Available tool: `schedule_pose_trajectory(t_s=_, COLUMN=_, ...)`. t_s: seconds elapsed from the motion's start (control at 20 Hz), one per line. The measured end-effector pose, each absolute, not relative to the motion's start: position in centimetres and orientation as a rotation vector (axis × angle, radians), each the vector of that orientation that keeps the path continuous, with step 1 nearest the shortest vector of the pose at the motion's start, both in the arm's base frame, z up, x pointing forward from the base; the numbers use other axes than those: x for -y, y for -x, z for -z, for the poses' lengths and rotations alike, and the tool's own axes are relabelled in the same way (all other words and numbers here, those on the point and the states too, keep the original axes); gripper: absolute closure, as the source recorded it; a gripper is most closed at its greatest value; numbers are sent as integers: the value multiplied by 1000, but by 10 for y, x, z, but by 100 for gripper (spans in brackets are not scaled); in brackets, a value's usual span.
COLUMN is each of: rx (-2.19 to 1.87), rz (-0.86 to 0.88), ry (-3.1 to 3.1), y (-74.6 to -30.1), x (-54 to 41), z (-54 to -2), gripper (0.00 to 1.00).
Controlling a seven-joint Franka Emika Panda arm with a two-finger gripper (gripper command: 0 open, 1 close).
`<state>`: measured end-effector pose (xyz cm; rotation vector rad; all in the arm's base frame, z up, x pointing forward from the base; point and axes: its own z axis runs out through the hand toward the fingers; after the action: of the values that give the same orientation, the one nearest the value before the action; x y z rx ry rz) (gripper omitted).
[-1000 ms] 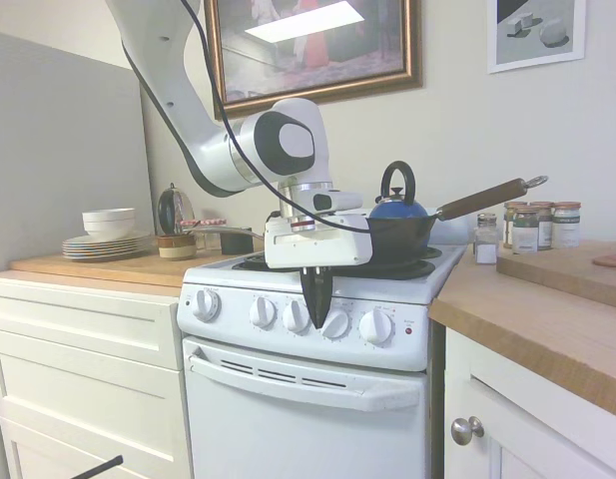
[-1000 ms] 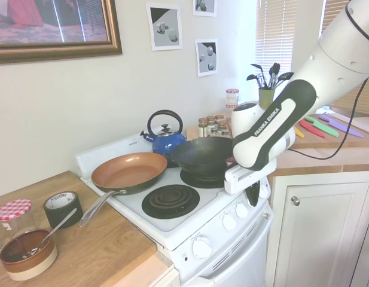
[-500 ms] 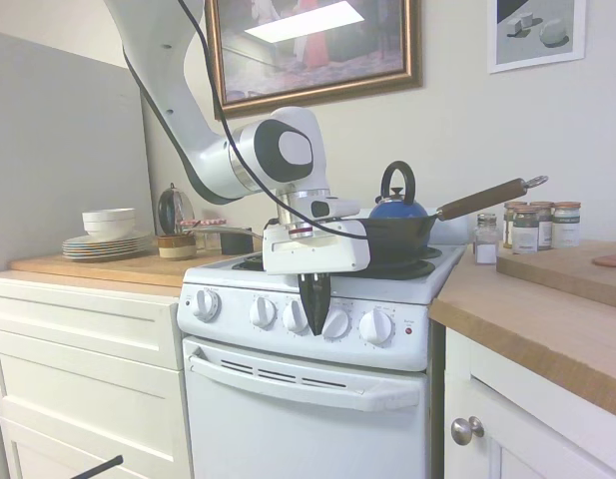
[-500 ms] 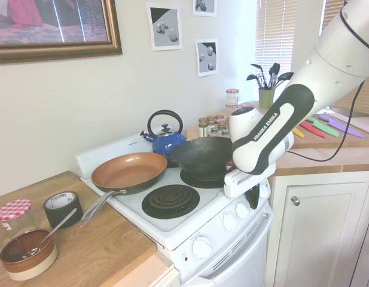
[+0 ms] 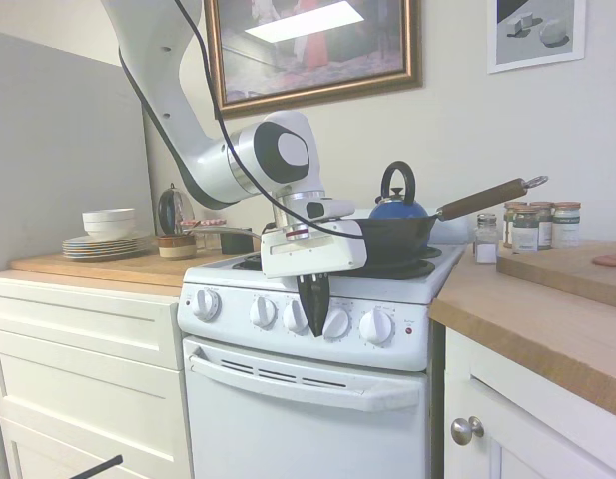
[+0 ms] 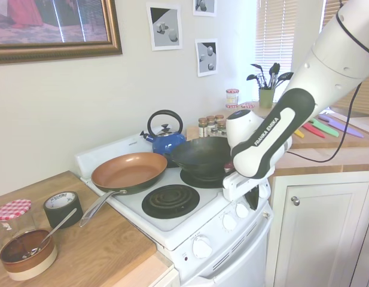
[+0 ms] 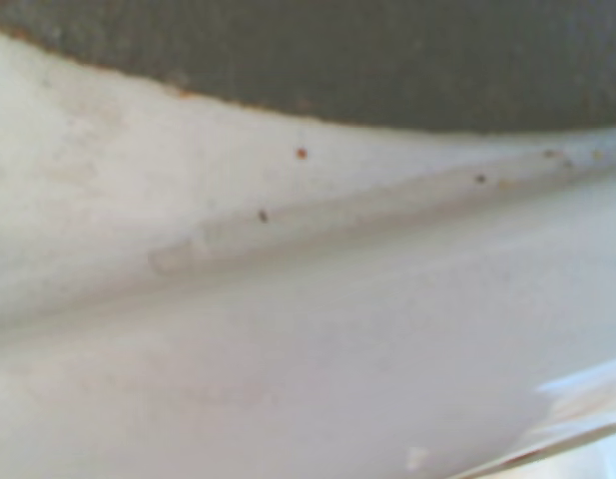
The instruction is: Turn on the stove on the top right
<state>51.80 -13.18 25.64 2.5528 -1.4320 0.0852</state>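
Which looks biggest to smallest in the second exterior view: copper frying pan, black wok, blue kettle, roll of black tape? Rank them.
1. Copper frying pan, widest with its handle.
2. Black wok, close behind; the arm hides part of it.
3. Blue kettle, farther back.
4. Roll of black tape, smallest despite being nearer.

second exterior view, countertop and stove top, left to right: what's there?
Checked-lid jar → brown bowl with spoon → black tape roll → copper frying pan → blue kettle → black wok → spice jars → utensil cup → colored knives.
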Motion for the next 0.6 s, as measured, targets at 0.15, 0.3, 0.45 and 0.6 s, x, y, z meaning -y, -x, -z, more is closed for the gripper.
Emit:
schedule_pose_trajectory(t_s=0.15, rx=1435, rz=-89, ry=-2542, y=-518, x=131, z=-255, gripper=100)
schedule_pose_trajectory(t_s=0.3, rx=1436, rz=-87, ry=-2540, y=-518, x=131, z=-252, gripper=100)
schedule_pose_trajectory(t_s=0.45, rx=1437, rz=-85, ry=-2539, y=-518, x=130, z=-248, gripper=100)
schedule_pose_trajectory(t_s=0.6, rx=1437, rz=-80, ry=-2537, y=-518, x=130, z=-246, gripper=100)
